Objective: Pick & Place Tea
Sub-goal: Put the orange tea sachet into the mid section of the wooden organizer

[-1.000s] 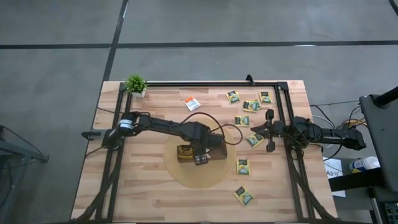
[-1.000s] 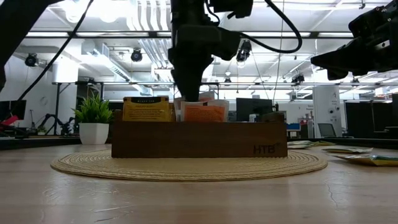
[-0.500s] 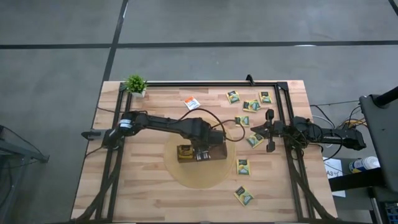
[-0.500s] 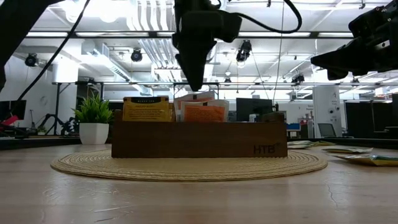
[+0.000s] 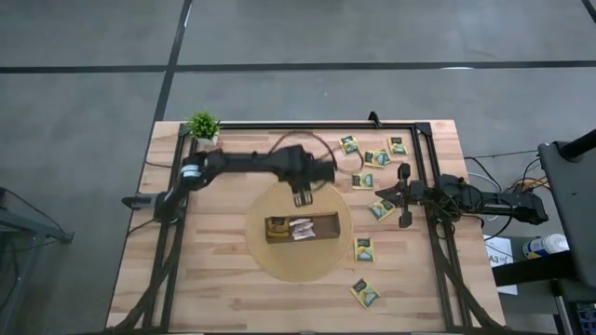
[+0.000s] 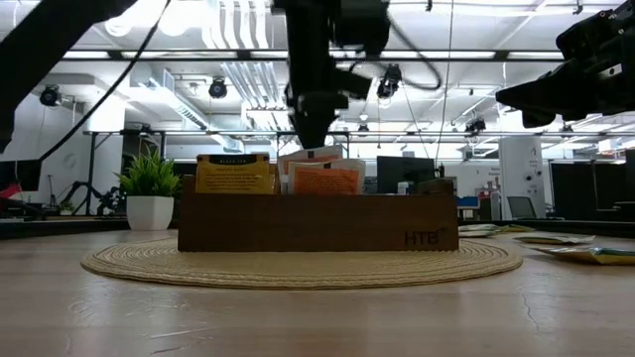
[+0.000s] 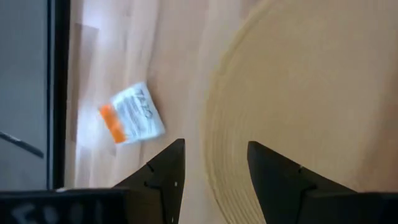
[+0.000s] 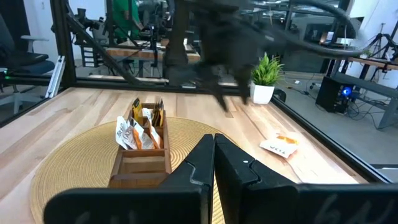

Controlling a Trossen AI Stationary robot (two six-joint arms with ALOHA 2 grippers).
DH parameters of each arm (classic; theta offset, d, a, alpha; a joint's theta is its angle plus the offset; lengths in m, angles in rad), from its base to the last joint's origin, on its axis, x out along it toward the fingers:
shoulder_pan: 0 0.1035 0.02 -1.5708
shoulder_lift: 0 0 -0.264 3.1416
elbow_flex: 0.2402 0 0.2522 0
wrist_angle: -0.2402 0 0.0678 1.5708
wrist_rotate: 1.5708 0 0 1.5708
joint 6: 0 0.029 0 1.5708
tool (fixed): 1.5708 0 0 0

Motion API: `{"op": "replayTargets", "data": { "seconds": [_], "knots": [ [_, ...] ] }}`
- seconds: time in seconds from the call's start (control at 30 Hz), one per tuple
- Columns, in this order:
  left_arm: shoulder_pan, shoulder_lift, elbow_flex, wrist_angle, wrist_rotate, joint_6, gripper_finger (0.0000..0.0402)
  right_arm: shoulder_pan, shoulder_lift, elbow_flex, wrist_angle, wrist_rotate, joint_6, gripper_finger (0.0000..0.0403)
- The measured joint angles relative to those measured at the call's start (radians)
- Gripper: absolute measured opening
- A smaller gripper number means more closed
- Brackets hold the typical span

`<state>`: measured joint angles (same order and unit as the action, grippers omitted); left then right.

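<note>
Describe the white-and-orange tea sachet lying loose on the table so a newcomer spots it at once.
Start at the round woven mat mid-table, then look toward the far edge with the potted plant. The sachet lies flat on bare wood there, alone. It is white with an orange stripe; the other loose sachets are green and yellow.

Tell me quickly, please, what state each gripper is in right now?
Left gripper: open, holding nothing.
Right gripper: shut, holding nothing.

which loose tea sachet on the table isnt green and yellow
The white-and-orange sachet lying alone beside the mat's far edge; the other loose ones are dark green with yellow.
</note>
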<state>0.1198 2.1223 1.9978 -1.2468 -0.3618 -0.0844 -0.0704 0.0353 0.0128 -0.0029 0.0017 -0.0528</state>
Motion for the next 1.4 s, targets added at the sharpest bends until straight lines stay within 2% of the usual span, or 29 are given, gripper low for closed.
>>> {"op": "replayTargets", "data": {
  "seconds": [0.2,0.43,0.7,0.93,1.4],
  "knots": [
    [0.172,0.0,-0.1,0.207,0.171,0.05,0.0167,0.0,0.0,0.0,0.0,0.0,0.0,0.0009],
    [0.274,0.0,-0.176,0.263,0.114,0.035,0.0167,0.0,0.0,0.0,0.0,0.0,0.0,0.0009],
    [0.303,0.007,-0.21,0.369,0.176,0.045,0.0167,0.0,0.0,0.0,0.0,0.0,0.0,0.0009],
    [0.317,0.033,-0.248,0.363,0.181,0.033,0.0167,0.0,0.0,0.0,0.0,0.0,0.0,0.0009],
    [0.341,0.103,-0.246,0.341,0.185,0.027,0.0161,0.0,0.0,0.0,0.0,0.0,0.0,0.0009]
  ]
}}
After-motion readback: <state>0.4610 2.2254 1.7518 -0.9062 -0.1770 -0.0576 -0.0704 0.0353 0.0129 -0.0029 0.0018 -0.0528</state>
